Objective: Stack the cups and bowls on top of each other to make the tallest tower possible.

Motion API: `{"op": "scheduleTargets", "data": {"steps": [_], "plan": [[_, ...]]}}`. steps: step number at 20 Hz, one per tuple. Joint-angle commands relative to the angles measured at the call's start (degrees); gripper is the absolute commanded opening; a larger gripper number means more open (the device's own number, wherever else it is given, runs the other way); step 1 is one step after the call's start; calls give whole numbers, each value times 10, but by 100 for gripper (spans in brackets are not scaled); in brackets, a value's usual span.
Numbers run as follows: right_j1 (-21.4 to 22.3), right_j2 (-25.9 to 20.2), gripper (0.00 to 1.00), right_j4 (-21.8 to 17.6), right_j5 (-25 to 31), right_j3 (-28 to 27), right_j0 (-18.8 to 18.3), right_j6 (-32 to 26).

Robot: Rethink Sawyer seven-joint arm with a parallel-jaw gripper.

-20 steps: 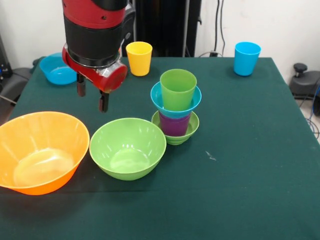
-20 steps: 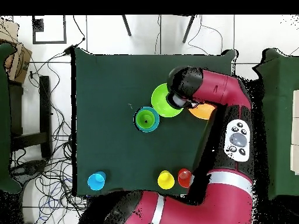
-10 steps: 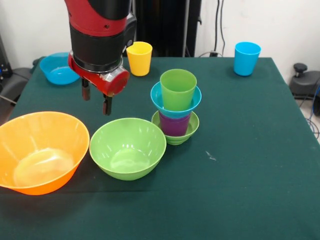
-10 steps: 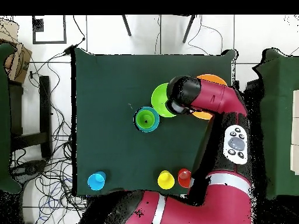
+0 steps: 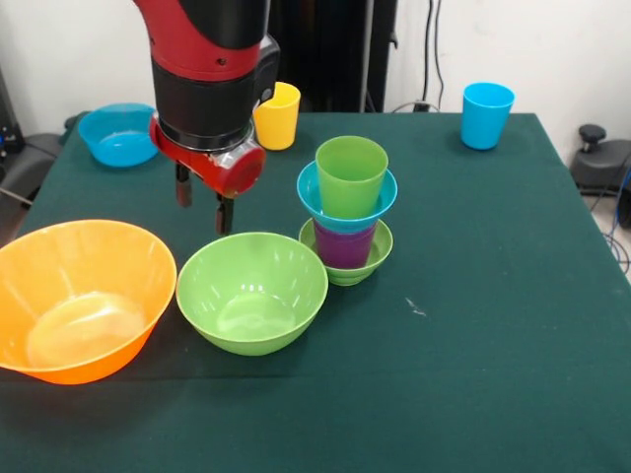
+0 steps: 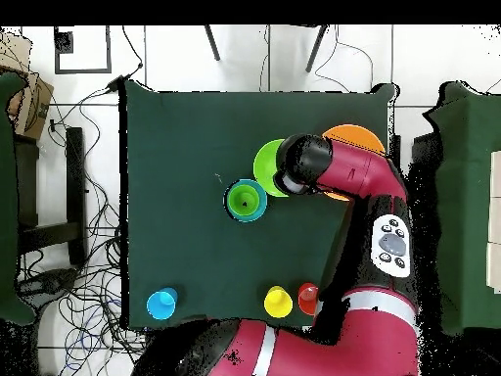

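The claw (image 5: 204, 207) hangs just above the far rim of the medium green bowl (image 5: 251, 291), with its two dark fingers apart and nothing between them. This bowl sits on the green desk (image 5: 493, 296) near the front edge, and the very large orange bowl (image 5: 79, 296) is beside it at 9 o'clock, almost touching. At 2 o'clock from the green bowl stands the tower (image 5: 347, 212): a small green bowl at the bottom, then a purple cup, a small blue bowl and a green cup on top. The yellow cup (image 5: 275, 114), the light blue cup (image 5: 487, 115) and the medium blue bowl (image 5: 118, 134) stay far back on the desk, well apart. I think the green bowl is light, stiff and quite slippery, because the plastic is thin and glossy. A grip on the round outside wall will probably slide, so the best hold seems to be the rim, one finger inside and one outside. The tower looks narrow and easy to tip, so any piece put there needs a gentle and centred placing.
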State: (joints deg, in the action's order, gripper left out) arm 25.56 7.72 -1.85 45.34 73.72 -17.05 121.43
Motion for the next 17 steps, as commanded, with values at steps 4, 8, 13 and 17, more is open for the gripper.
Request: {"op": "scheduleTargets", "data": {"steps": [4,8,13,17], "plan": [[-42,-54,100,28,-51,38,-1,64],[-53,-57,100,32,-73,43,-2,66],[-65,-57,100,37,-87,41,-4,61],[-72,-56,100,41,-105,46,0,65]]}}
